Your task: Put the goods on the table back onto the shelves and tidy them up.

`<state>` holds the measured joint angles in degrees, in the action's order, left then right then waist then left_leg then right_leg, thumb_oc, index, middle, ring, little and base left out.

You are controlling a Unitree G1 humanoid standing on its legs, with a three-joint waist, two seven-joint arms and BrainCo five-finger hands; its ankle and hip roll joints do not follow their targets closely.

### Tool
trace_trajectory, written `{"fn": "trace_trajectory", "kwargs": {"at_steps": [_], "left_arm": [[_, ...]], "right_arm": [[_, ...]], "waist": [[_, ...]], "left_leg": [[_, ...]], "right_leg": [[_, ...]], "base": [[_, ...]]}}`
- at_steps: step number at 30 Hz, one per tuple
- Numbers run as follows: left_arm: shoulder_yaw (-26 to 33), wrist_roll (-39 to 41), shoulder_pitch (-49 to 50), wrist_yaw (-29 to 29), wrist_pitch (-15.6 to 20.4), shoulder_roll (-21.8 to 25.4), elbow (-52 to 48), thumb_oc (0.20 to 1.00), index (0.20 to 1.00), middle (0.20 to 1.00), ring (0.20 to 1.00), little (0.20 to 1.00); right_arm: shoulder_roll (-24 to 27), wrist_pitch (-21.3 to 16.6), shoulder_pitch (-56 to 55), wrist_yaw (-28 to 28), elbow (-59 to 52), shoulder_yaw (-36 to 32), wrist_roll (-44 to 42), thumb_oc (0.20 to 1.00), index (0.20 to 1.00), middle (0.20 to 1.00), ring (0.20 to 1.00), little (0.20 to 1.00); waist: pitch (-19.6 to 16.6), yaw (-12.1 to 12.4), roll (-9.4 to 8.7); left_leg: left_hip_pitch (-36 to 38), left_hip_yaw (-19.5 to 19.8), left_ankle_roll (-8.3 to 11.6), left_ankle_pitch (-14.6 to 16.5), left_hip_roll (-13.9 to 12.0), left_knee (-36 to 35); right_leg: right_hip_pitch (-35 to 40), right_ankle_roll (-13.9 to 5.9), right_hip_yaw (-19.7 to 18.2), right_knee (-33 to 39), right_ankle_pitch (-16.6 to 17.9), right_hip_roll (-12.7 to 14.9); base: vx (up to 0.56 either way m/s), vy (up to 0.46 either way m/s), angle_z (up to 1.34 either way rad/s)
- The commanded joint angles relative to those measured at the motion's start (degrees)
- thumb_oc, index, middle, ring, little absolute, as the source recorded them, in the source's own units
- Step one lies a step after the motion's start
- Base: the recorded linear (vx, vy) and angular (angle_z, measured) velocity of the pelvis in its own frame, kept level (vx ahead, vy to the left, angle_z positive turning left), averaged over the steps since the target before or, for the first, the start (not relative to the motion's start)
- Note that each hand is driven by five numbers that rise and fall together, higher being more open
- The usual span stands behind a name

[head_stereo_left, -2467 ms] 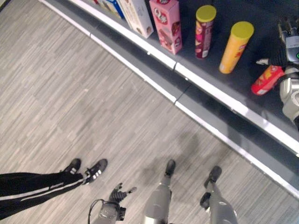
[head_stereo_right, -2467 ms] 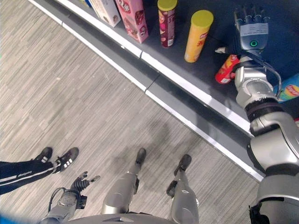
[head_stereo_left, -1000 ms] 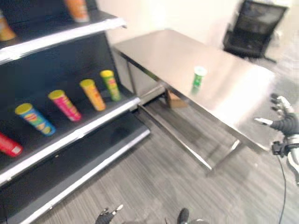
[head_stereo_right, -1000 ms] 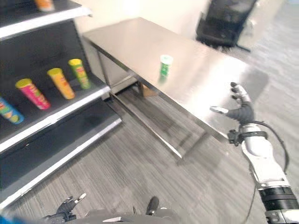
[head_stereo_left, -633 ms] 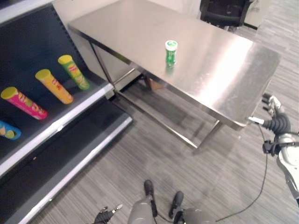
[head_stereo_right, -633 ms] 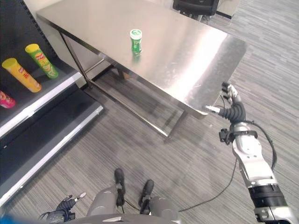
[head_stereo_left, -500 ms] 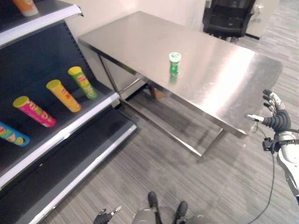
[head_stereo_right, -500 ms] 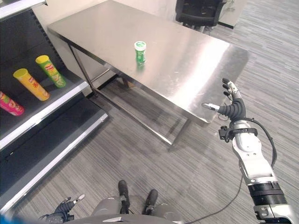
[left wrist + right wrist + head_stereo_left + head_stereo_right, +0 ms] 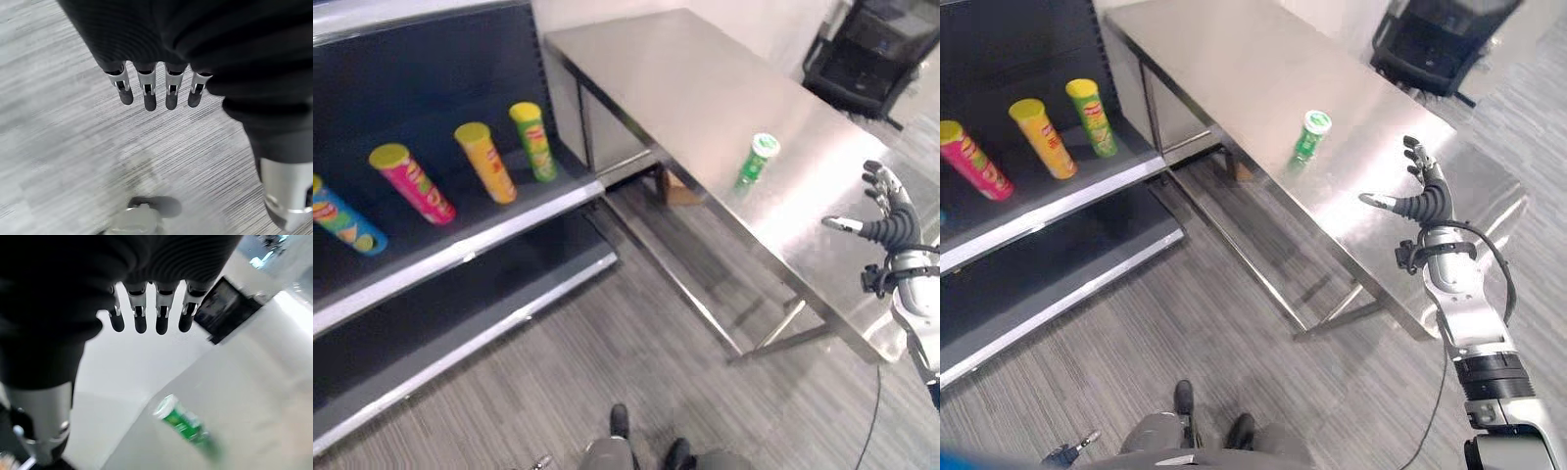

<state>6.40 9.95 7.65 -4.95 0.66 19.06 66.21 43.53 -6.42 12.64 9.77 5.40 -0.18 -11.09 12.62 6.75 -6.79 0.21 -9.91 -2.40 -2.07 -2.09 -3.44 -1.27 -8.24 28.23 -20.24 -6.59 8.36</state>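
A small green can (image 9: 757,162) with a white lid stands upright and alone on the long steel table (image 9: 685,88). My right hand (image 9: 1427,208) hangs open over the table's near right part, to the right of the can and apart from it, with nothing in it. Its straight fingers (image 9: 146,316) point toward the can (image 9: 188,427) in the right wrist view. My left hand (image 9: 156,90) is low by my side over the grey floor, fingers straight and empty.
Dark shelves (image 9: 460,257) stand to the left of the table. On one board stand a blue tube (image 9: 342,225), a pink tube (image 9: 411,181), a yellow tube (image 9: 486,162) and a green tube (image 9: 534,140). A black chair (image 9: 881,49) stands behind the table's far end.
The camera has swung left, bringing more of the shelves into view. My right hand stays open and now shows over the table's edge rather than beside it.
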Motion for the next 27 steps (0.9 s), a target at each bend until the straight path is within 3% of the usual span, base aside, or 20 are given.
{"fn": "trace_trajectory", "kwargs": {"at_steps": [1, 3, 9, 14, 27], "left_arm": [[-3.3, 0.1, 0.4, -0.8, 1.0, 1.4, -2.7, 1.0, 1.0, 1.0, 1.0, 1.0], [-3.8, 0.9, -0.4, -0.7, 1.2, 1.5, -3.7, 1.0, 1.0, 1.0, 1.0, 1.0], [-5.0, 0.7, -2.7, -0.5, 1.0, 2.1, -4.5, 1.0, 1.0, 1.0, 1.0, 1.0], [-5.7, -0.3, -3.2, -0.5, 1.0, 1.7, -3.9, 1.0, 1.0, 1.0, 1.0, 1.0], [-6.7, -1.2, -2.2, 0.1, 0.7, 0.7, -3.2, 1.0, 1.0, 1.0, 1.0, 1.0]], "right_arm": [[3.3, -1.5, 3.1, 2.2, 2.8, -3.4, 1.6, 1.0, 1.0, 1.0, 1.0, 1.0], [4.4, -0.9, 1.3, 2.5, 3.6, -5.2, 1.6, 1.0, 1.0, 1.0, 1.0, 1.0], [4.2, 0.9, -4.7, 4.3, 5.4, -10.4, 3.8, 1.0, 1.0, 1.0, 1.0, 1.0], [4.8, 1.4, -6.7, 4.7, 6.4, -13.1, 4.6, 1.0, 1.0, 1.0, 1.0, 1.0], [7.3, 2.3, -7.1, 4.2, 6.6, -12.4, 9.6, 1.0, 1.0, 1.0, 1.0, 1.0]], "waist": [[-2.6, 1.3, -0.39], [-2.9, -0.1, 0.07], [-1.5, -3.3, -0.74], [-1.6, -4.4, -0.81], [-3.8, -5.1, 0.56]], "left_leg": [[-2.1, -2.3, 4.02, 1.5, -0.6, -0.6], [-1.9, 1.2, 4.19, 2.0, -0.4, -0.7], [-1.5, 10.3, 4.5, 3.8, 1.6, 1.1], [-1.8, 13.1, 4.85, 4.2, 2.7, 1.7], [-1.2, 13.0, 8.0, 3.4, -1.2, -0.1]], "right_leg": [[0.5, -2.14, -4.2, 10.3, 4.9, 3.8], [-1.8, -2.42, -10.4, 15.5, 7.2, 3.6], [-4.8, -3.86, -17.2, 21.3, 12.7, 3.4], [-3.0, -4.38, -16.9, 22.9, 13.3, 2.8], [0.1, -2.22, -13.1, 25.2, 9.9, -0.1]], "base": [[0.11, -0.053, 0.93], [0.16, -0.068, 0.8], [0.14, -0.089, 1.03], [0.08, -0.078, 0.79], [0.07, -0.114, 0.13]]}}
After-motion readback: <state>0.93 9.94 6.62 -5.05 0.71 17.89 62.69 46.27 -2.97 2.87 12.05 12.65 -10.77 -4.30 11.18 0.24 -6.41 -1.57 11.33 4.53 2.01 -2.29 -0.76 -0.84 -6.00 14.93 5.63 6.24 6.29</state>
